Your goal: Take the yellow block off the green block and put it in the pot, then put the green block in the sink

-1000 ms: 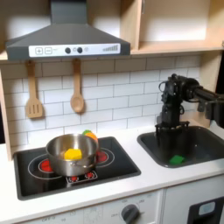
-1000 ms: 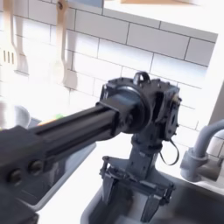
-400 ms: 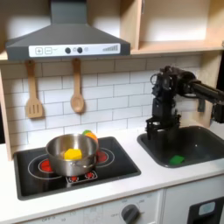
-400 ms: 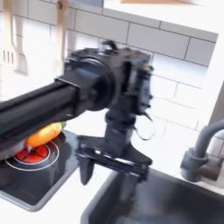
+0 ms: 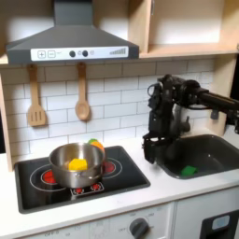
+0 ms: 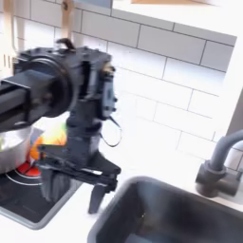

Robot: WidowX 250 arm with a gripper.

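A black stovetop [image 5: 37,191] with red burner rings sits in the white counter; above it hangs a grey range hood [image 5: 70,42]; between them, on the tiled wall, hang a wooden spatula [image 5: 35,98] and a wooden spoon [image 5: 82,93].

so the gripper [image 5: 153,148] slid from over the sink [image 5: 210,149] toward the first exterior view's left, now hanging open at the sink's left rim.

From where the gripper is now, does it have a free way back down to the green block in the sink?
Probably yes. The green block lies alone on the sink floor with nothing over it, and the gripper hangs open at the sink's left rim in the first exterior view.
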